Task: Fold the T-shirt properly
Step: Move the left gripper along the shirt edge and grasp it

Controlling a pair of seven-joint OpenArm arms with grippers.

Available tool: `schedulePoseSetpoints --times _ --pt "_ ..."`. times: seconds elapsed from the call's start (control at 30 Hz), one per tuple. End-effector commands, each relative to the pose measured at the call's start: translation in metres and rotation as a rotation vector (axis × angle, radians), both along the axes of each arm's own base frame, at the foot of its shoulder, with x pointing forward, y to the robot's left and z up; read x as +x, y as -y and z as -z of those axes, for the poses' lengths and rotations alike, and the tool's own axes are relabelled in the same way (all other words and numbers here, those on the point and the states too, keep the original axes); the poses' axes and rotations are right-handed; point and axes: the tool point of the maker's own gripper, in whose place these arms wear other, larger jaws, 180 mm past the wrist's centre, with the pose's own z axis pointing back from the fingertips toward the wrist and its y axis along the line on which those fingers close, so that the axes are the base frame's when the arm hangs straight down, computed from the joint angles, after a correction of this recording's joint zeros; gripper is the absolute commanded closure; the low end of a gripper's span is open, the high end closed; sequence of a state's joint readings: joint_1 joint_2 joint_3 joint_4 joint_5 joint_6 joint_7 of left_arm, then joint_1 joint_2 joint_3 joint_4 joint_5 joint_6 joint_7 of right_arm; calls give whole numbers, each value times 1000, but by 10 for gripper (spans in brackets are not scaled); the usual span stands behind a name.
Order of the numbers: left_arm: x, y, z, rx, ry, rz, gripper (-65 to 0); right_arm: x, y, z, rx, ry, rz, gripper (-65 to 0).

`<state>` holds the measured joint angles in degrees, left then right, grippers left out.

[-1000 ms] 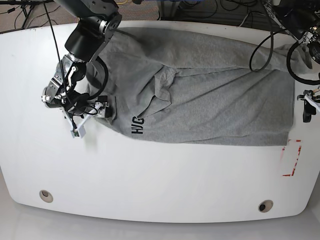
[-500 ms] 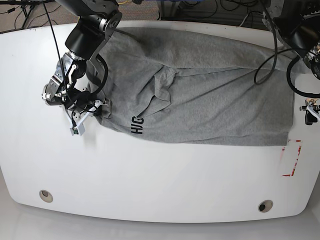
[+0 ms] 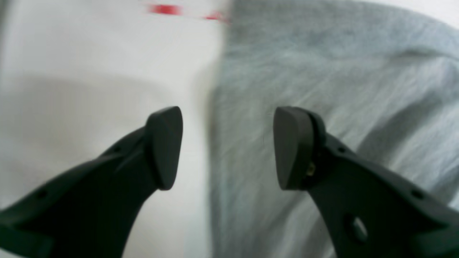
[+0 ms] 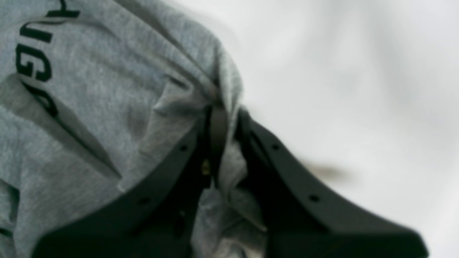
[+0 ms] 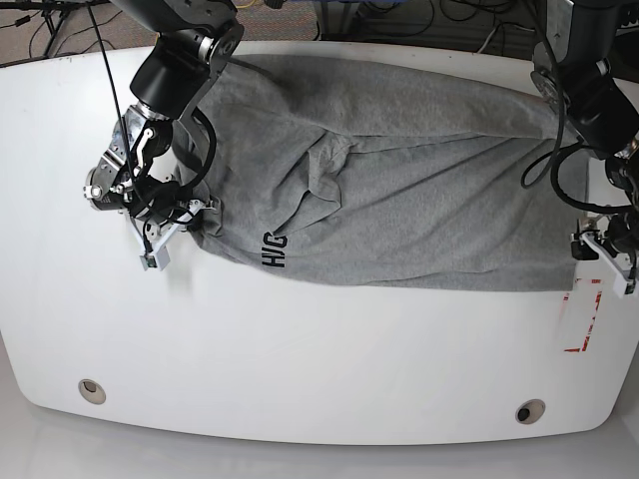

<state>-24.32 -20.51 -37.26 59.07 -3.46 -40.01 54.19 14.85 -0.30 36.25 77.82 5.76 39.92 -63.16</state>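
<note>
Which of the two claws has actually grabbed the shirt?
The right gripper: its jaws pinch a bunch of the T-shirt. The left gripper stands open, holding nothing.

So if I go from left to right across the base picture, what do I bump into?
Bare white table → right tool, pinching the shirt's edge → black letters → the rest of the grey T-shirt → left tool, open at the shirt's right edge → red tape marks.
</note>
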Motion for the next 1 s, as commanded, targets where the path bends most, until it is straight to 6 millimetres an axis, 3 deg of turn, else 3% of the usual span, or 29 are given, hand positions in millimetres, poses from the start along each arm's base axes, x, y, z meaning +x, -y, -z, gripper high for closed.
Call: schedulePoseSetpoints --times 0.0,0.27,0.4,0.73,0.83,0.97 --pt "11 -11 -7 -29 47 -23 -378 10 6 -12 -10 45 6 -41" --pt "7 -21 12 -107 50 -67 -378 9 6 -12 -10 44 6 -41" --pt "7 -30 11 -103 62 -102 -378 9 6 -12 -10 44 6 -41" --pt "9 -22 16 -114 56 -91 -378 9 6 -11 -9 43 6 -41" --pt "13 -5 23 -143 55 -77 -378 9 6 -11 -9 43 6 -41" --pt "14 -1 25 -150 53 -77 -378 9 6 -12 -10 44 6 -41"
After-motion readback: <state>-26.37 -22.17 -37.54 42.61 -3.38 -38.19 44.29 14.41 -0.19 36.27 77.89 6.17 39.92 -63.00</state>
